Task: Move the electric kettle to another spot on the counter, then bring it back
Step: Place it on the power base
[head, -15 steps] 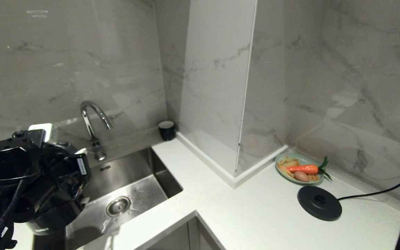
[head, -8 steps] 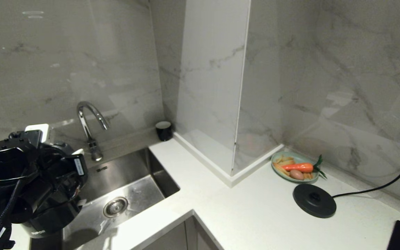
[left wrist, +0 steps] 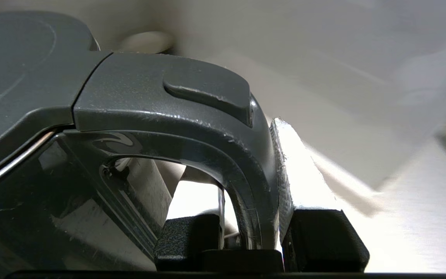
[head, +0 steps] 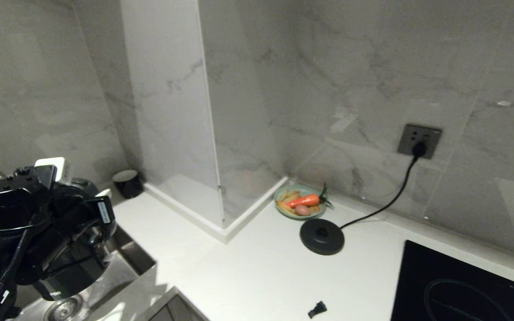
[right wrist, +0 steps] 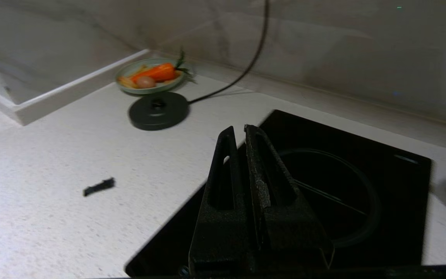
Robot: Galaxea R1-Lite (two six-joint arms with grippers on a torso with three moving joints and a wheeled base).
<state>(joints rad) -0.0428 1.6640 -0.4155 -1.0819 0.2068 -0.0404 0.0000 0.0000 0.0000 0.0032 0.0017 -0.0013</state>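
While it hangs by its loop handle (left wrist: 246,162) from the left gripper (left wrist: 254,236), clamped on that handle, the electric kettle (head: 67,276) rides above the sink (head: 132,258), well apart from its corded base disc (head: 322,236) on the tabletop (head: 248,272). Glossy and rigid, probably weighty and prone to swing, so the handle looks the safest hold. Over the induction hob (right wrist: 343,186) the right gripper (right wrist: 242,131) rests pressed together, empty.

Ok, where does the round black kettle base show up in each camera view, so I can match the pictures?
Head view: the kettle base sits on the counter right of centre, just in front of the green plate of vegetables.
Left wrist view: not in it; the electric kettle fills the picture.
Right wrist view: the base lies upper left of centre, again beside the plate.
Shared landmark: that plate with the carrot.
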